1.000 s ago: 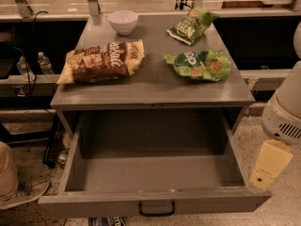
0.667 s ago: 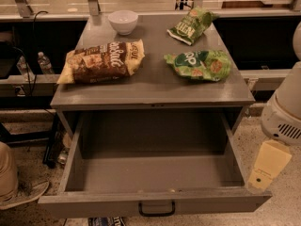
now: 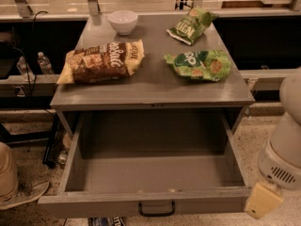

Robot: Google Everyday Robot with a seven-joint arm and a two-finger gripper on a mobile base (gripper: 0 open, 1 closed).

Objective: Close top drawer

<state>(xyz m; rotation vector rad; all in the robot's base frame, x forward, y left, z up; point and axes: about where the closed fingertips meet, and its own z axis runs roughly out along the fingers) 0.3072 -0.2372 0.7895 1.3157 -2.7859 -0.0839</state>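
Note:
The top drawer of the grey cabinet is pulled far out toward me and holds nothing. Its small black loop handle sits at the centre of the front panel, at the bottom edge of the view. My gripper, a cream-coloured piece under the white arm, is at the lower right. It sits just outside the drawer's front right corner, at about the height of the drawer front.
On the cabinet top lie a brown chip bag, two green snack bags and a white bowl. Water bottles stand on a shelf at the left. A shoe lies on the floor at the lower left.
My gripper has moved down and slightly left, closer to the drawer's front right corner. The drawer is as far out as before.

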